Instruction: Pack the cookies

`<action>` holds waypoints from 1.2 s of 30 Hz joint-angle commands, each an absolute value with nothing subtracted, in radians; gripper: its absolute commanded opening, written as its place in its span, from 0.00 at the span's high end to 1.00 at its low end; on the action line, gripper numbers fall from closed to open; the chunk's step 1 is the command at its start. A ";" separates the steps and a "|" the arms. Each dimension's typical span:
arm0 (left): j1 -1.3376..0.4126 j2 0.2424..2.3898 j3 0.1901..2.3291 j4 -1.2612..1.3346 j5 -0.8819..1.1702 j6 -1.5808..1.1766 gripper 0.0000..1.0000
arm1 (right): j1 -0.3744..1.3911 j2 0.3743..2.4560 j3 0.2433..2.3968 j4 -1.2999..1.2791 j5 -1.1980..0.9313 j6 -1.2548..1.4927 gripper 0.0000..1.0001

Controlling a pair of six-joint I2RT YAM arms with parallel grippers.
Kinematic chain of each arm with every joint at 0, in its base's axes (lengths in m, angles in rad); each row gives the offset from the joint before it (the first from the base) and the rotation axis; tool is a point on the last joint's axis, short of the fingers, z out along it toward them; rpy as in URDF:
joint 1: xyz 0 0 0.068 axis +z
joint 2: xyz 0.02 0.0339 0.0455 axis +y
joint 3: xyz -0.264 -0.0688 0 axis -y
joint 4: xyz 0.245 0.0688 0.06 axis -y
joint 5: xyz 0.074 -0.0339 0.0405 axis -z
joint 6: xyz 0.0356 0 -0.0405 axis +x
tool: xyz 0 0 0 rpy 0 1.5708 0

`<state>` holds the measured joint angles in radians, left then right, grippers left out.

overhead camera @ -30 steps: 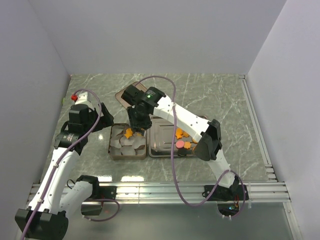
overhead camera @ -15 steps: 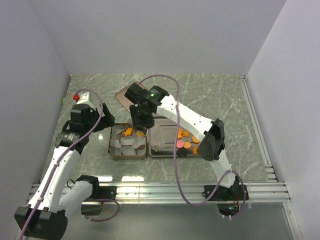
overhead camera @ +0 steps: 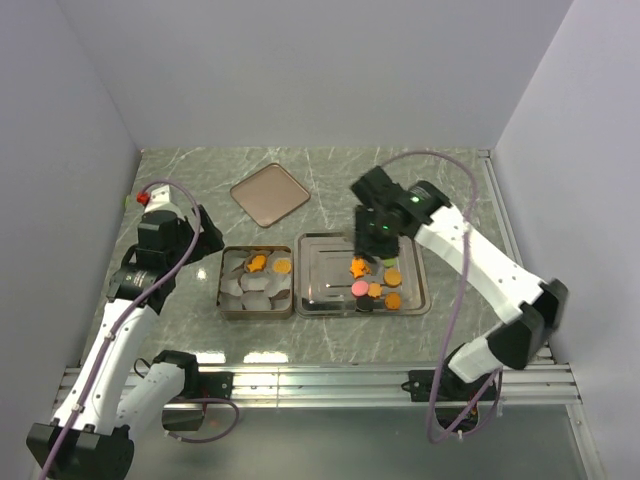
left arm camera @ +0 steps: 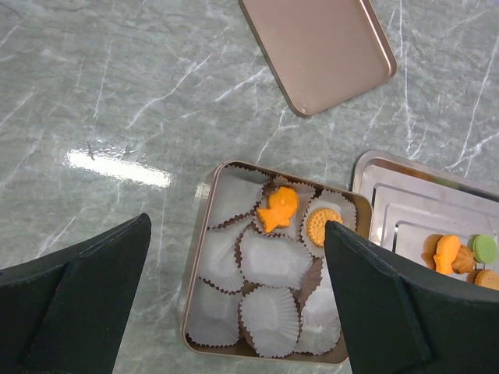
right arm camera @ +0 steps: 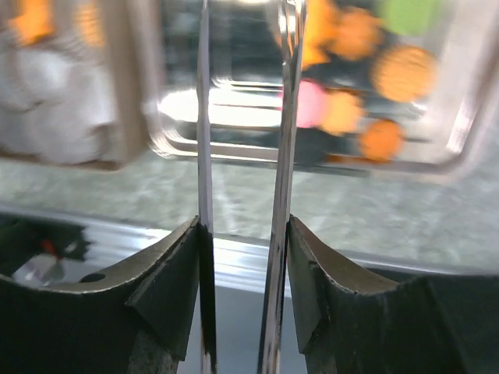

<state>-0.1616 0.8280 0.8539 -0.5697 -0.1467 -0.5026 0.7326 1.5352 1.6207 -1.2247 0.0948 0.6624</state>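
Several cookies [overhead camera: 375, 289] lie in a silver tray [overhead camera: 318, 300]: orange ones, a pink one [right arm camera: 312, 105], a green one [right arm camera: 405, 14] and a dark one [overhead camera: 365, 306]. An orange fish cookie [left arm camera: 279, 209] and a round orange cookie [left arm camera: 321, 224] sit in paper cups in the tan box [overhead camera: 222, 300]. My right gripper [overhead camera: 374, 240] hovers over the tray, shut on metal tweezers [right arm camera: 204, 156] whose blades stand apart with nothing between them. My left gripper [overhead camera: 196, 236] is open and empty, above the table left of the box.
The box's flat tan lid [overhead camera: 270, 194] lies on the marble table behind the box; it also shows in the left wrist view [left arm camera: 320, 43]. Several empty white paper cups [left arm camera: 269, 315] fill the box. A metal rail [overhead camera: 320, 380] runs along the near edge.
My right gripper has swung right with the tweezers, from over the box to over the tray. The round orange cookie now shows in the box beside the fish. The left arm has barely moved.
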 commanded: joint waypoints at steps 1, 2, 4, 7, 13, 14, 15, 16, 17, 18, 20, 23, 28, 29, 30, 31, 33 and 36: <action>-0.167 0.811 0.853 -0.548 -0.117 -0.497 0.01 | 0.657 1.418 1.475 -1.183 0.129 0.652 0.48; -0.167 0.813 0.847 -0.539 -0.094 -0.494 0.01 | 0.625 1.399 1.407 -1.175 0.120 0.649 0.48; -0.169 0.818 0.844 -0.537 -0.077 -0.489 0.01 | 0.609 1.370 1.358 -1.167 0.123 0.644 0.48; -0.169 0.825 0.842 -0.529 -0.054 -0.485 0.01 | 0.606 1.356 1.312 -1.152 0.129 0.647 0.48; -0.170 0.851 0.848 -0.558 -0.138 -0.528 0.00 | 0.606 1.387 1.293 -1.123 0.115 0.640 0.48; -0.172 0.854 0.853 -0.567 -0.156 -0.532 0.01 | 0.606 1.394 1.305 -1.121 0.115 0.634 0.48; -0.172 0.856 0.856 -0.572 -0.179 -0.541 0.01 | 0.606 1.410 1.311 -1.120 0.115 0.630 0.48; -0.172 0.861 0.857 -0.593 -0.214 -0.560 0.00 | 0.606 1.420 1.316 -1.120 0.118 0.624 0.48; -0.172 0.867 0.867 -0.603 -0.228 -0.567 0.01 | 0.606 1.428 1.327 -1.115 0.118 0.623 0.48; -0.172 0.876 0.870 -0.612 -0.233 -0.574 0.01 | 0.607 1.451 1.334 -1.114 0.120 0.617 0.48; -0.173 0.882 0.870 -0.600 -0.186 -0.555 0.01 | 0.606 1.474 1.353 -1.112 0.121 0.609 0.48; -0.179 0.861 0.850 -0.565 -0.134 -0.532 0.01 | 0.601 1.519 1.382 -1.115 0.129 0.603 0.48; -0.187 0.871 0.856 -0.580 -0.160 -0.541 0.00 | 0.588 1.572 1.408 -1.098 0.118 0.592 0.48; -0.187 0.874 0.857 -0.581 -0.161 -0.541 0.01 | 0.589 1.581 1.419 -1.094 0.109 0.588 0.48; -0.189 0.876 0.857 -0.580 -0.160 -0.541 0.01 | 0.589 1.598 1.434 -1.094 0.107 0.584 0.48; -0.190 0.874 0.856 -0.580 -0.160 -0.541 0.02 | 0.589 1.604 1.443 -1.095 0.104 0.583 0.48; -0.193 0.867 0.854 -0.581 -0.169 -0.543 0.02 | 0.589 1.624 1.460 -1.092 0.094 0.581 0.48; -0.199 0.851 0.851 -0.578 -0.176 -0.548 0.02 | 0.589 1.638 1.503 -1.104 0.089 0.575 0.48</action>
<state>-0.1913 0.8745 0.8452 -0.5926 -0.1596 -0.5400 0.5949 1.6344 1.4357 -1.1206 0.0975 0.5911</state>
